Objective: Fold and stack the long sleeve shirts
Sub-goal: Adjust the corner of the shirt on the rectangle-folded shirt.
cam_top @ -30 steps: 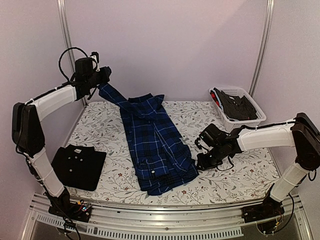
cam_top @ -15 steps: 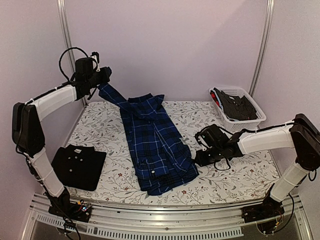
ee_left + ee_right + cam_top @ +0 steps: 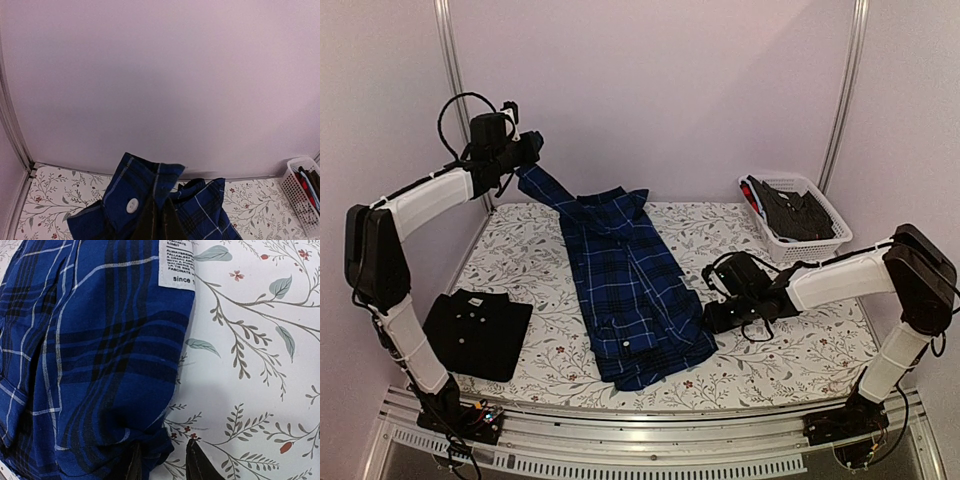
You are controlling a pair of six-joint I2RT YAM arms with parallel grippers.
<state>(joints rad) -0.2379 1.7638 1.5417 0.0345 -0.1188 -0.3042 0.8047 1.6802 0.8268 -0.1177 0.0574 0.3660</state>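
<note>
The blue plaid shirt [image 3: 630,290] lies on the flowered table [image 3: 810,350]. One sleeve is held high by the left gripper [image 3: 525,150], which is clamped on the cuff. The right gripper [image 3: 165,466] rests at the hem with its fingers apart, near a white label [image 3: 176,265] where only "since" reads clearly. The black shirt [image 3: 478,330] lies folded at the front left.
</note>
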